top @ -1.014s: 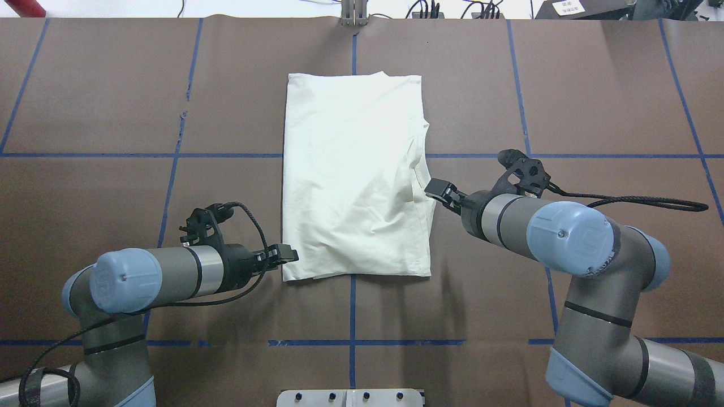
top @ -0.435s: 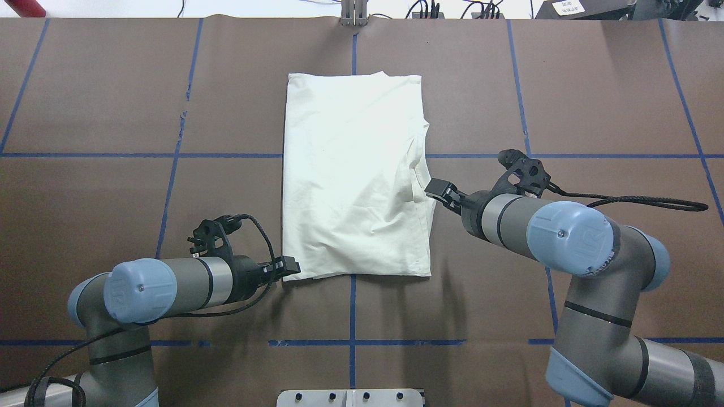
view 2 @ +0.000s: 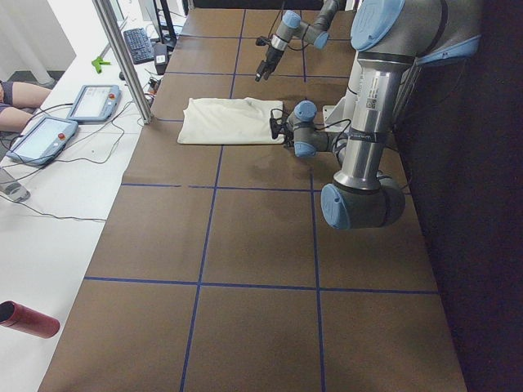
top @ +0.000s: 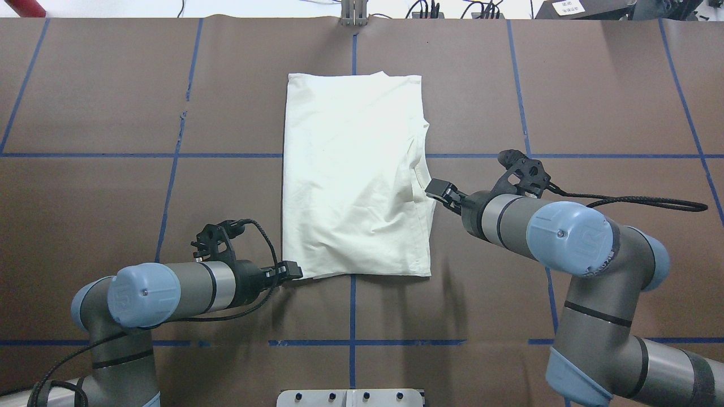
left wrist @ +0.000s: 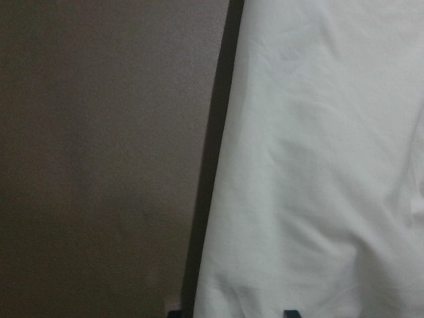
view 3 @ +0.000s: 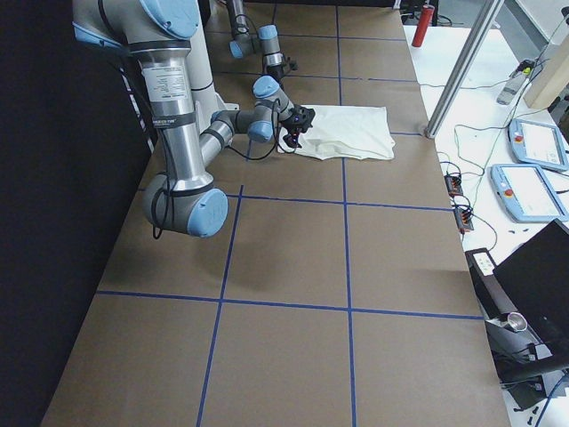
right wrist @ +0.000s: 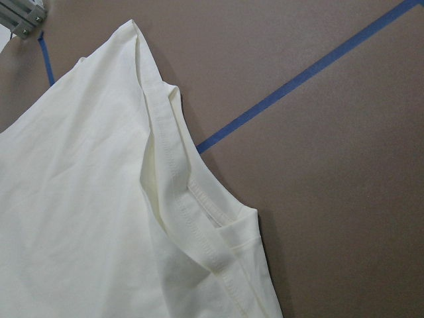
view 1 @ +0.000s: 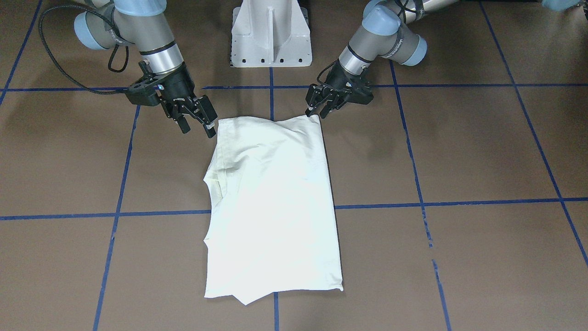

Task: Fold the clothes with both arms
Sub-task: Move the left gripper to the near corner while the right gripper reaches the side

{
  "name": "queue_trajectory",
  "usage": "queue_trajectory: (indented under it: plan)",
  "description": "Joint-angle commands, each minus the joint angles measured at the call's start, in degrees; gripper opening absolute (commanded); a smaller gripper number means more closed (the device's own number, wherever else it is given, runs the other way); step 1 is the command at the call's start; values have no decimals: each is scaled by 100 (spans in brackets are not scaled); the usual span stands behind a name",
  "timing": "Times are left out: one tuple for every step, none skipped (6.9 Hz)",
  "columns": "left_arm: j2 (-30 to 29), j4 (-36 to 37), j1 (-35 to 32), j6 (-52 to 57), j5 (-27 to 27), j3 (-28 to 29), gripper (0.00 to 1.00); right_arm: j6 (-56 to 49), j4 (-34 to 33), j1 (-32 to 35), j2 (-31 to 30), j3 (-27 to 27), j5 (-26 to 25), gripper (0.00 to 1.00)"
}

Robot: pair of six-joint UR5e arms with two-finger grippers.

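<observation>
Overhead exterior: we are holding left gripper (top: 296, 272) and right gripper (top: 433, 188) open, the shirt (top: 350, 169) edge just ahead of each; pinching only 1 layer risks unfolding it.

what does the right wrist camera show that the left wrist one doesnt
Only the right wrist view shows a stitched band, a blue tape line and a grey bracket in the top corner. Only the left wrist view shows the left tool, just two dark fingertips at the bottom edge, spread apart. Both show the cream shirt on the brown table.
</observation>
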Motion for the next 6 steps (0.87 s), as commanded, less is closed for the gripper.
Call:
queue_trajectory:
  plan:
    - [-32, 0, 60, -3, 0, 22, 59, 0, -2, 4, -6, -3, 0, 100]
    - [-41, 0, 60, -3, 9, 39, 59, 0, -2, 4, 3, -12, 0, 100]
    - [-41, 0, 69, -3, 9, 57, 59, 0, -2, -5, -6, -12, 0, 100]
    - [-41, 0, 69, -3, 9, 74, 59, 0, -2, -5, 3, -12, 0, 100]
    - [-41, 0, 69, -3, 9, 74, 59, 0, -2, -5, 3, -12, 0, 100]
    - [-41, 0, 60, -3, 9, 83, 59, 0, -2, -5, 3, -21, 0, 100]
